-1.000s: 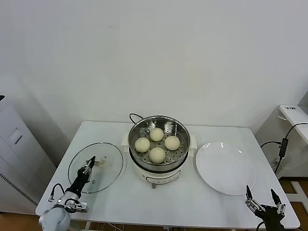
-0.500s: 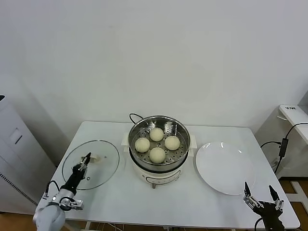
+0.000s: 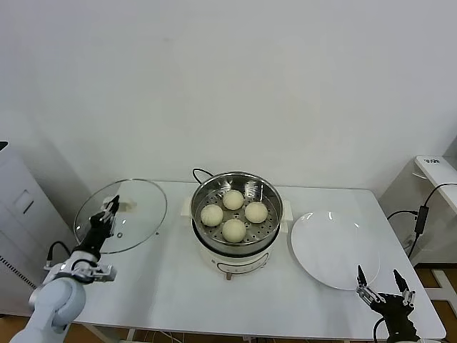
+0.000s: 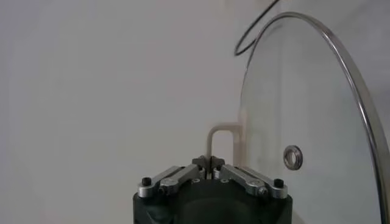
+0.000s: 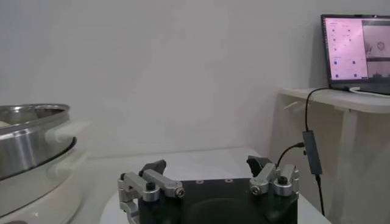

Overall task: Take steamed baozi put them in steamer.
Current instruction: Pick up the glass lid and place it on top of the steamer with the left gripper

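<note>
Here the left end effector (image 3: 109, 211) is clamped on the white handle (image 4: 223, 138) of a glass lid (image 3: 121, 216), holding it tilted up off the white surface (image 3: 164, 286). Off to its right stands the steamer (image 3: 236, 214), a shiny steel basket on a white cooker base, with four buns (image 3: 233, 229) resting inside on the perforated bottom. Beyond the steamer lies a large white plate (image 3: 335, 246). The right end effector (image 3: 384, 282) hangs low at the near edge of the surface just past that plate, its fingers spread wide and holding nothing.
</note>
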